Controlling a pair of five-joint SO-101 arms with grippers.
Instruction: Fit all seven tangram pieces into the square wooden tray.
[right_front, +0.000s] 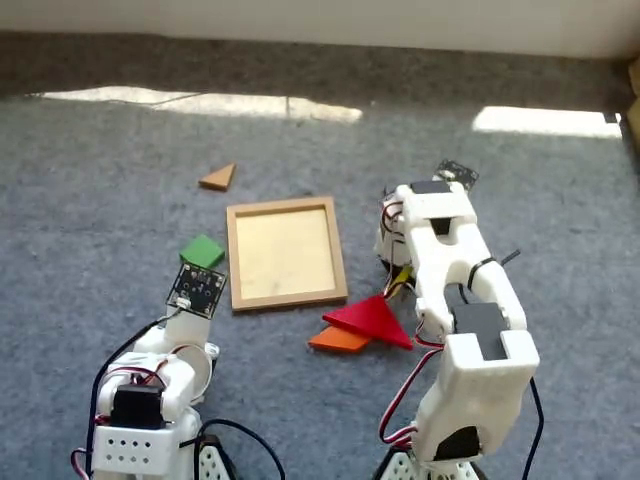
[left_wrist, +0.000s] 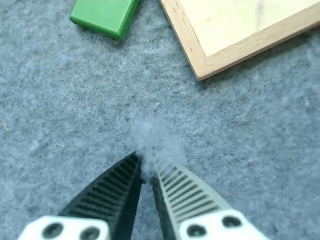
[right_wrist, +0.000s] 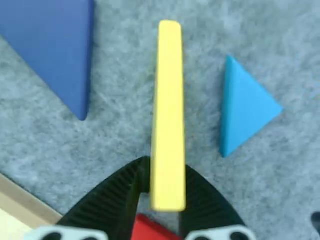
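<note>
Table (right_front: 100, 150) of grey felt carries the square wooden tray (right_front: 282, 207) at its middle, with no piece yet inside. The right arm (right_front: 455, 270) stands just beside the tray's right rim. Beneath it the large blue triangle (right_wrist: 50, 45) lies flat. Next to that triangle the right claw (right_wrist: 165, 167) is clamped on the yellow piece (right_wrist: 168, 100), which is held on edge with its long axis running straight out ahead of the claw. The small light-blue triangle (right_wrist: 245, 107) lies flat on its far side. The tray lies to the robot's left of this claw, close by, so the coming move likely turns on a short swing leftward and a roll to lay the piece flat. The left claw (left_wrist: 147, 167), all but closed on nothing, hangs over bare felt near the tray's near left corner, with the green square (right_front: 202, 250) just beyond.
</note>
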